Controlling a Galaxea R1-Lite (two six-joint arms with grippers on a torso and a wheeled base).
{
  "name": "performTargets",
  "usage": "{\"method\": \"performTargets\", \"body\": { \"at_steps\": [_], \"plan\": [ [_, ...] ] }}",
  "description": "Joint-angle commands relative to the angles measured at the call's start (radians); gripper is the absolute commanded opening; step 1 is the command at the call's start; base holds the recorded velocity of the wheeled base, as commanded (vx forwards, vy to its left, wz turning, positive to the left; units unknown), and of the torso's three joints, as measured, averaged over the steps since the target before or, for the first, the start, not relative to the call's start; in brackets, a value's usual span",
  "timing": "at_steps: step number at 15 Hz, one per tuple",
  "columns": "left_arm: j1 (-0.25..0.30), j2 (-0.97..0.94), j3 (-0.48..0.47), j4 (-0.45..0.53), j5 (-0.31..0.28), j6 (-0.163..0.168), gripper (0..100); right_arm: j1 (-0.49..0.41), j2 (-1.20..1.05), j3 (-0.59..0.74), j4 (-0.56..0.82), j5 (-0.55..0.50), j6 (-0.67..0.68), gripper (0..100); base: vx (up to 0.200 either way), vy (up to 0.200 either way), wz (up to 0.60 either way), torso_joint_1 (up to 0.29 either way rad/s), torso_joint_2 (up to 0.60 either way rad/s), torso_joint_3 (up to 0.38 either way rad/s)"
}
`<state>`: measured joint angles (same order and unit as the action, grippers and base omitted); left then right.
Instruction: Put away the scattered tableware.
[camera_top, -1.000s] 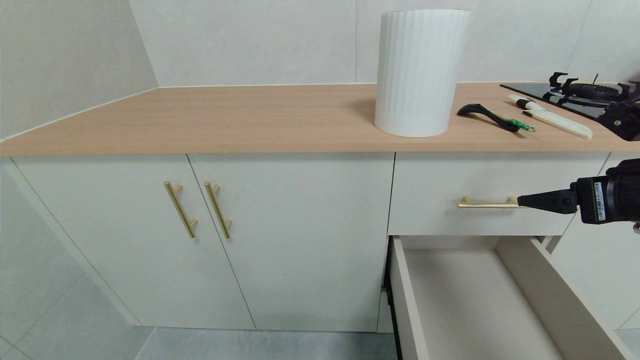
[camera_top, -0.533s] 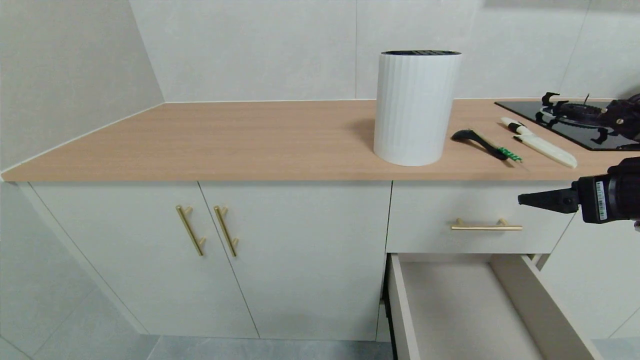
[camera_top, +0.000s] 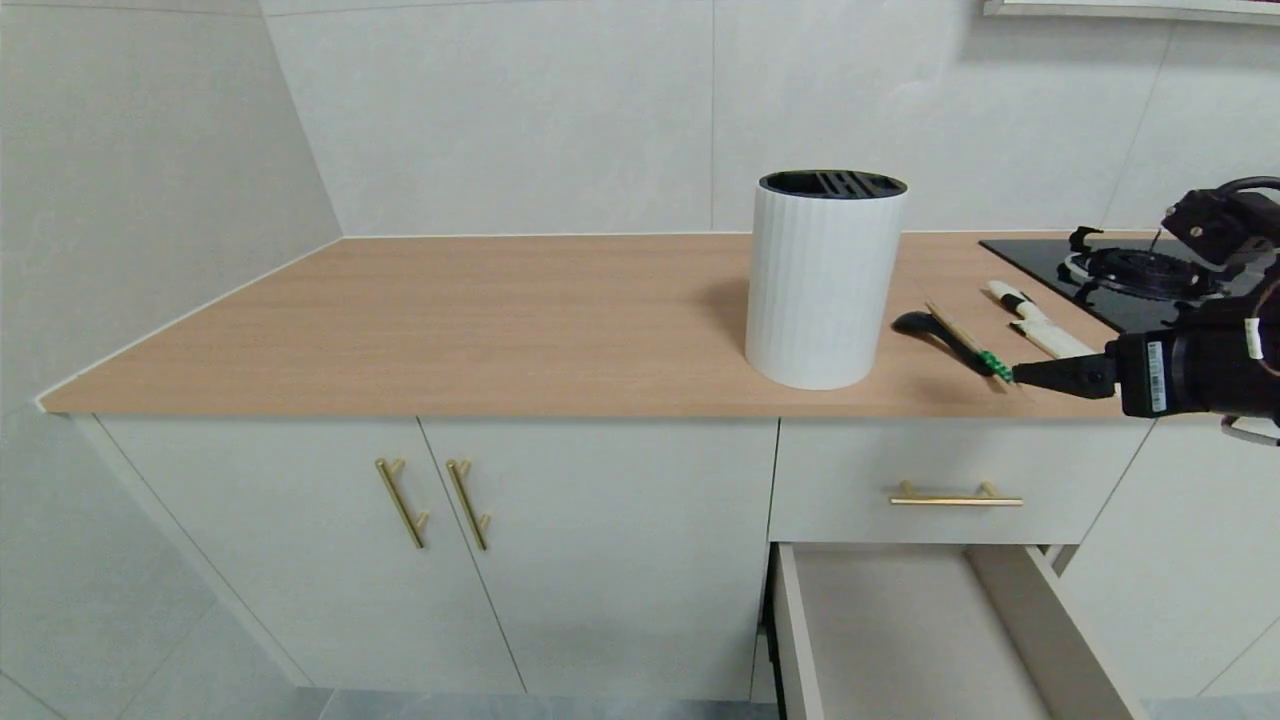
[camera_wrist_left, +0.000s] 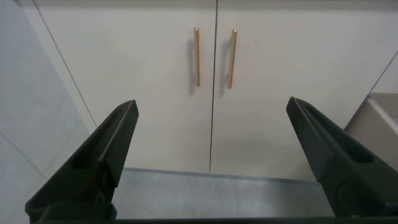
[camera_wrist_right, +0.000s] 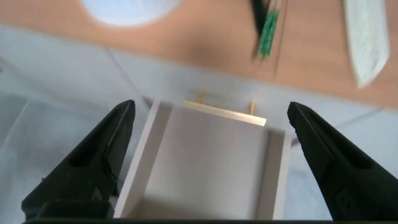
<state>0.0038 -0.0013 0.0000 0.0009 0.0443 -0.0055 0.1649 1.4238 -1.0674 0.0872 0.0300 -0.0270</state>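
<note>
Setting: tiled kitchen, light wooden bench (camera_top: 480, 320) across mid-frame.
Tableware: black long-handled spoon (camera_top: 945, 337) and white knife (camera_top: 1045, 338) lie on the bench, right of the white ribbed cylindrical holder (camera_top: 822, 290).
Right pincer (camera_top: 1020, 376): spread, empty, in the air, still short of the spoon's handle end; spoon runs up-left from there.
Left pincer (camera_wrist_left: 211, 155): spread, empty, facing white cupboard doors (camera_wrist_left: 155, 93).
Unclear: thin green-tipped sticks beside the spoon; knife tip hidden behind the arm.

Kitchen. Black glass gas hob (camera_top: 1062, 266) beyond the right pincer (camera_top: 1019, 374); light wood-grain countertop (camera_top: 500, 320) ahead of its tip; white cabinet doors with brass bar handles (camera_top: 600, 560) below it; pale tiled walls (camera_top: 500, 120).
</note>
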Motion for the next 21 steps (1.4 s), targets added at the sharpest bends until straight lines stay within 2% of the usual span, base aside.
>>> {"method": "performTargets", "body": {
  "at_steps": [1,2,4,10,18,19,21],
  "plan": [
    [0.001,0.001,0.000,0.001,0.000,-0.001,100,-0.033,0.159,-0.086,-0.070,-0.021,-0.013,100,0.000,0.000,0.00,0.036,-0.09,-0.071],
    [0.001,0.001,0.000,-0.001,0.000,-0.001,100,-0.038,0.230,-0.157,-0.044,-0.082,-0.013,100,0.000,0.000,0.00,0.000,0.00,0.000],
    [0.001,0.001,0.000,-0.001,0.000,-0.001,100,-0.045,0.325,-0.226,-0.009,-0.114,-0.007,100,0.000,0.000,0.00,0.000,0.00,0.000],
    [0.001,0.001,0.000,-0.001,0.000,-0.001,100,-0.054,0.422,-0.273,-0.015,-0.121,-0.005,100,0.000,0.000,0.00,0.000,0.00,0.000],
    [0.001,0.001,0.000,0.001,0.000,-0.001,100,-0.059,0.440,-0.278,-0.015,-0.121,0.004,100,0.000,0.000,0.00,0.000,0.00,0.000],
    [0.001,0.001,0.000,0.001,0.000,-0.001,100,-0.059,0.441,-0.278,-0.015,-0.121,0.004,0,0.000,0.000,0.00,0.000,0.00,0.000],
    [0.001,0.001,0.000,-0.001,0.000,-0.001,100,-0.059,0.445,-0.278,-0.014,-0.121,0.004,0,0.000,0.000,0.00,0.000,0.00,0.000]
  ]
}}
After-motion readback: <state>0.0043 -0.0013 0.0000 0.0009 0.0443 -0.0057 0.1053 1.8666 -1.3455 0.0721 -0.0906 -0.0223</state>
